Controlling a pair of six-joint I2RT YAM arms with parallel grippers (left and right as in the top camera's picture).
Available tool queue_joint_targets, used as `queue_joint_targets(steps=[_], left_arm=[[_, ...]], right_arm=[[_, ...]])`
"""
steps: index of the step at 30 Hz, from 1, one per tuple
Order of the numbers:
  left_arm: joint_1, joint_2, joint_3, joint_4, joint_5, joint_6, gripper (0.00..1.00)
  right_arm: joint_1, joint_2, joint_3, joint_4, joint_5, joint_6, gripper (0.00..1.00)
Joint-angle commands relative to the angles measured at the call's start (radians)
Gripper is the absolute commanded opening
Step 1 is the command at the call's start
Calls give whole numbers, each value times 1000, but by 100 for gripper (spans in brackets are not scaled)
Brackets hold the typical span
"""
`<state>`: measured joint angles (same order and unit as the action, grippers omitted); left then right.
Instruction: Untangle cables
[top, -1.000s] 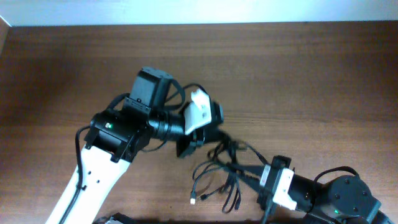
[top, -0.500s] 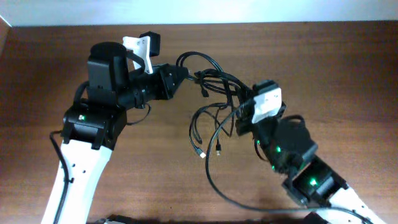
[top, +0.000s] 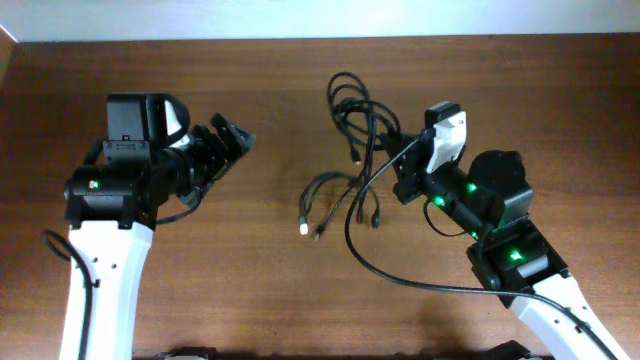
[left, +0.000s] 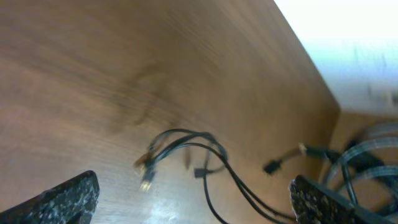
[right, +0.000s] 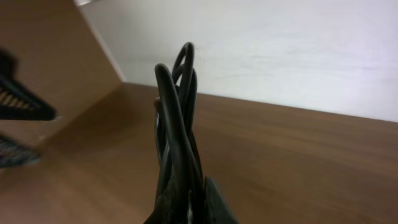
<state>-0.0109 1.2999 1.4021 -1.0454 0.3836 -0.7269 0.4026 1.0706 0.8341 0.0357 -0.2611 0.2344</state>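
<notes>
The cables (top: 352, 150) are a bunch of thin black cords above the middle of the table. Loops reach toward the far edge and several plug ends (top: 305, 228) hang above the wood. My right gripper (top: 398, 172) is shut on the bunch; in the right wrist view the cables (right: 177, 124) rise in loops out of the closed gripper (right: 189, 208). My left gripper (top: 232, 140) stands open well to the left of the cables and holds nothing. In the left wrist view the gripper (left: 193, 208) is spread wide, with cable ends (left: 183, 146) hanging in the air beyond it.
One long cable (top: 400, 275) curves from the right wrist's camera toward the right arm's base (top: 520, 265). The wooden table (top: 250, 290) meets a pale wall along its far edge (top: 300, 40). The left arm (top: 110, 200) takes up the left side.
My left gripper has opened, let go of the cables and pulled back to the left. The bunch has shifted right and now hangs from the right gripper alone, its ends dangling above the table.
</notes>
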Motion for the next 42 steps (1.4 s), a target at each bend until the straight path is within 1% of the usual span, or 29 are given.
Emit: queue_joint_targets(steps=[1, 3, 4, 5, 6, 7, 8, 10, 12, 13, 14, 15, 17, 18, 19, 20, 22, 23, 24, 27, 28, 29, 33, 35, 36, 37, 38, 40, 42], left_arm=[[-2, -10, 6, 4, 293, 319, 100], [-2, -10, 6, 3, 357, 325, 100], [-2, -10, 6, 3, 369, 326, 99], [-2, -10, 6, 4, 411, 354, 99], [-2, -10, 6, 4, 468, 402, 96], [-2, -10, 6, 4, 539, 492, 92], [-2, -10, 6, 4, 580, 545, 90], [-3, -10, 6, 4, 642, 572, 91], [-23, -10, 6, 5, 641, 572, 88], [-39, -10, 6, 13, 641, 571, 84], [-56, -10, 6, 23, 638, 571, 84], [-76, -10, 6, 42, 619, 556, 79], [-126, -10, 6, 48, 447, 423, 74], [-143, -10, 6, 48, 364, 364, 66], [-145, -10, 6, 51, 330, 333, 52], [-145, -10, 6, 56, 295, 320, 35], [-145, -10, 6, 57, 233, 255, 24], [-145, -10, 6, 57, 221, 229, 22], [-145, -10, 6, 57, 220, 226, 21], [-145, -10, 6, 56, 211, 226, 20], [-147, -10, 6, 56, 216, 226, 22], [-155, -10, 6, 56, 222, 226, 26], [-245, -10, 6, 69, 219, 216, 29], [-256, -10, 6, 71, 184, 216, 34], [-256, -10, 6, 66, 184, 216, 35], [-256, -10, 6, 50, 177, 220, 34], [-256, -10, 6, 21, 129, 219, 24], [-256, -10, 6, -31, 44, 219, 15], [-256, -10, 6, -42, 45, 219, 14]], right_arm=[[3, -13, 10, 63, -234, 6, 4], [3, -13, 10, 130, -351, 6, 4], [3, -13, 10, 140, -387, 7, 4], [3, -13, 10, 140, -411, 6, 4], [3, -13, 10, 139, -429, 6, 4], [3, -13, 10, 140, -439, 6, 4], [3, -13, 10, 140, -439, 6, 4], [3, -13, 10, 140, -439, 7, 4], [3, -13, 10, 140, -445, 7, 4], [3, -13, 10, 140, -447, 7, 4], [3, -13, 10, 140, -447, 7, 4], [3, -13, 10, 140, -447, 7, 4], [3, -13, 10, 140, -473, 7, 4], [3, -13, 10, 140, -486, 7, 4], [3, -13, 10, 139, -492, 7, 4], [3, -13, 10, 137, -492, 7, 4], [3, -13, 10, 137, -507, 7, 4], [3, -13, 10, 137, -513, 7, 4], [3, -13, 10, 137, -514, 7, 4], [3, -13, 10, 137, -518, 7, 4], [3, -13, 10, 138, -518, 7, 4], [3, -13, 10, 140, -518, 7, 4], [3, -13, 10, 145, -542, 7, 4], [3, -13, 10, 149, -564, 7, 4], [3, -13, 10, 160, -574, 7, 4], [3, -13, 10, 188, -578, 10, 4], [3, -13, 10, 225, -578, 11, 4], [3, -13, 10, 296, -578, 54, 4], [3, -13, 10, 349, -586, 63, 4]])
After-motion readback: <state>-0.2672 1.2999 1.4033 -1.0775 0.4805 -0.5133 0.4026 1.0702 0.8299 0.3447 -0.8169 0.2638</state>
